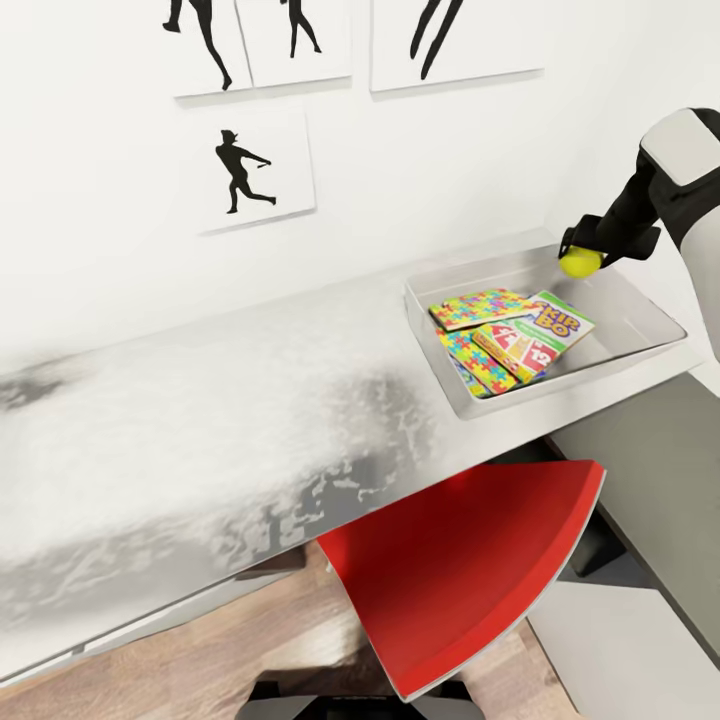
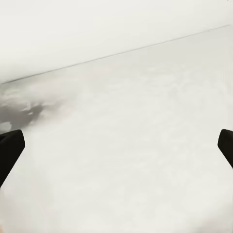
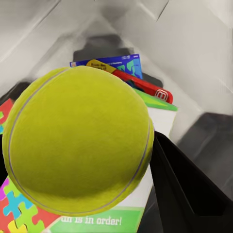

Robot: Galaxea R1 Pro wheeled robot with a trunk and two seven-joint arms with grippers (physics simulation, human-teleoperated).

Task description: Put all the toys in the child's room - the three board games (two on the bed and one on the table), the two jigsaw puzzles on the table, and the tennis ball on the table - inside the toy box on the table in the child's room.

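The light-grey toy box (image 1: pixel 640 345) rests on the pale table (image 1: pixel 200 420) at the right. Inside it lie the two jigsaw puzzles (image 1: pixel 478 308) (image 1: pixel 478 362) and the green-yellow-red Skip-Bo board game (image 1: pixel 535 335). In the right wrist view a blue board game (image 3: pixel 119 64) and one with a red logo (image 3: pixel 155 92) lie below the ball. My right gripper (image 1: pixel 585 255) hangs over the box's far side, shut on the yellow-green tennis ball (image 1: pixel 580 262) (image 3: pixel 77 141). My left gripper (image 2: pixel 116 148) is open over bare tabletop, nothing between its fingertips (image 2: pixel 9 150).
A red chair (image 1: pixel 470 570) is tucked under the table's front edge. Silhouette pictures (image 1: pixel 245 170) hang on the white wall behind. A lower grey desk section (image 1: pixel 660 470) lies at the right, wooden floor below.
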